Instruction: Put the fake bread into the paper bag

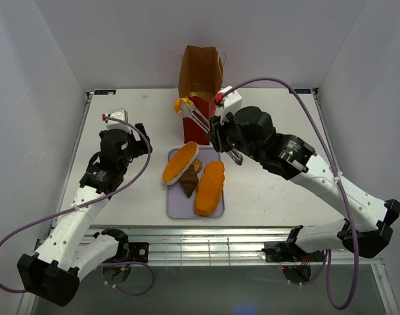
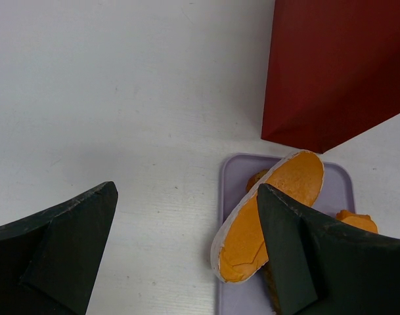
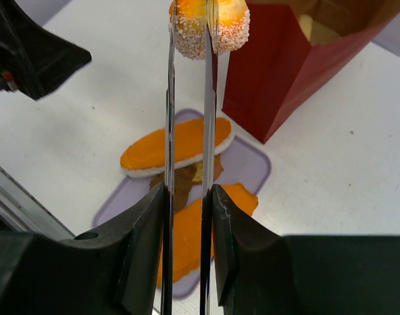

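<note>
**A:** What's the right gripper (image 3: 190, 23) doing up there?

**B:** It's holding a pair of metal tongs clamped on a small round orange toy bread with a sugary white crust (image 3: 231, 26), pinched at the very tips. It's lifted clear of the table, just beside the tall brown paper bag with a red lower half (image 1: 201, 69), on the bag's left side. I'd say it's held high so it can pass over the rim.

**A:** So it's not over the mouth yet?

**B:** No. In the wrist view the bread sits left of the opening, so a short carry across comes before any release.

**A:** And the rest?

**B:** On the flat lavender plastic tray (image 1: 216, 211), in front of the bag: a flat orange oval loaf with a white rim (image 1: 180, 163), a long plain orange loaf (image 1: 210, 188) and a dark brown piece (image 1: 188, 185) between them — I can't tell its shape.

**A:** The left gripper (image 2: 186, 190)?

**B:** Jaws spread wide, gripping nothing, high over the white table (image 2: 121, 98) left of the tray — out of the way, yet near the oval loaf, likely next.
</note>
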You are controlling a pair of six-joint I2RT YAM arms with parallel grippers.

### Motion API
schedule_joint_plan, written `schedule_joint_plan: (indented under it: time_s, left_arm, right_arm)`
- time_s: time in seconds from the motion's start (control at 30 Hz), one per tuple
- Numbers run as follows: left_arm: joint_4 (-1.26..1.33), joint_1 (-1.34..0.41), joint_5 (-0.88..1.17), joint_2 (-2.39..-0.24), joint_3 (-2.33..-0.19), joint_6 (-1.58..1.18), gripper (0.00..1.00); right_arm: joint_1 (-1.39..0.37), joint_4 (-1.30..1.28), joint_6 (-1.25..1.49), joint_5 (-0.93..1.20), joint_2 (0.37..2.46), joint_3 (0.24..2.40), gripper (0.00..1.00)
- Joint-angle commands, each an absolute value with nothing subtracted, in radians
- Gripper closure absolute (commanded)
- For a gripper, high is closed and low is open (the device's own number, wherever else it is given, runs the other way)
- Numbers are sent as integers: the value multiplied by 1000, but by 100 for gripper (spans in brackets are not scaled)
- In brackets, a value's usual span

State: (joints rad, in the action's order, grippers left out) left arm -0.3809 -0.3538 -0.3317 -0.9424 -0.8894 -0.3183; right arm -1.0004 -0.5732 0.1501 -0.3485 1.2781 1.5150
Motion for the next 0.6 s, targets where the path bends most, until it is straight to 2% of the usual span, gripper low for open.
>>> schedule_joint_plan:
  time_s: [0.0,0.17,0.57]
  left_arm:
    - [-362,-359,-327,-914,-888,-313,2]
    - [-360,-357,-331,-913,-888,-314,2]
    - [-357,-357,-319,-936,-884,-316,2]
  right_arm:
    - [-962,-499,100,-292,1298,1640,68]
    - [-904,-499,75,-247,1351,1756,67]
    - [-709,-488,48,-103,1505,1887,67]
